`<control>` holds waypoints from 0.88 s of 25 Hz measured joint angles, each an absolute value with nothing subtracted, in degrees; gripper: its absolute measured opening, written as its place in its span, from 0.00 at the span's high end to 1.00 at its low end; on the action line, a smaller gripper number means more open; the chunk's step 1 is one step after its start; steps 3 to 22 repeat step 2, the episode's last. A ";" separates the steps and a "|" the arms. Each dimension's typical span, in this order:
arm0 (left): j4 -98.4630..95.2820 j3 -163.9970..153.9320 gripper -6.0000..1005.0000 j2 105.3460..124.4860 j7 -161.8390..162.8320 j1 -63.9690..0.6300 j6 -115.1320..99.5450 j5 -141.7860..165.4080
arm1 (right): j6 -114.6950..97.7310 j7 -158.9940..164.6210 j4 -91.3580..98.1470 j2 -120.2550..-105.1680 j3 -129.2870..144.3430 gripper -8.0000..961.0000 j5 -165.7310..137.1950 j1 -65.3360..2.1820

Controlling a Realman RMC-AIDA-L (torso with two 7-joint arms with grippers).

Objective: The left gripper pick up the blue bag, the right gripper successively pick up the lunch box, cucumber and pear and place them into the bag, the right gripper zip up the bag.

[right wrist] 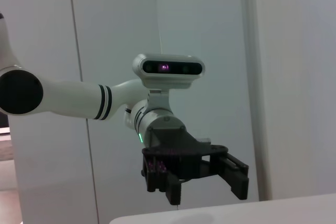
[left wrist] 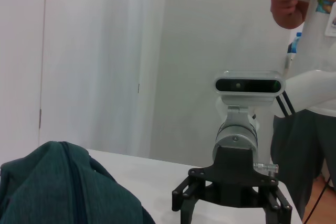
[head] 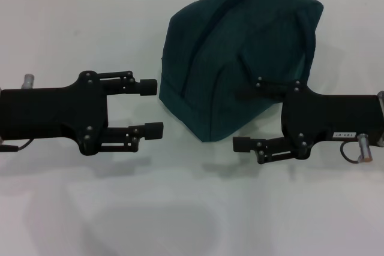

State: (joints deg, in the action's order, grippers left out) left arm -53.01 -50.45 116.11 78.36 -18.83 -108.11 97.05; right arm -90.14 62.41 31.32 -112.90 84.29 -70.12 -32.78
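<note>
We note the bag [head: 240, 52] as dark teal woven cloth, matt, softly creased. The table [head: 180, 208] reads as smooth white with a faint sheen. The left gripper [head: 157, 107] and right gripper [head: 240, 119] look like matt black plastic (small bright metal fittings at the wrists).

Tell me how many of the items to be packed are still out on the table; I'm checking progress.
0. No lunch box, cucumber or pear shows on the table; only the bag sits there, between the open left gripper and open right gripper. They may be hidden inside it.
</note>
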 joint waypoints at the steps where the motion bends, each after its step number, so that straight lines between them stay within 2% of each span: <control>1: -53.01 -50.45 0.28 116.11 78.36 -18.85 -108.11 97.05 | -90.09 62.40 31.31 -112.88 84.29 0.08 -70.13 -32.78; 22: -53.01 -50.44 0.28 116.11 78.36 -18.93 -108.11 96.96 | -90.02 62.40 31.30 -112.85 84.29 0.08 -70.13 -32.78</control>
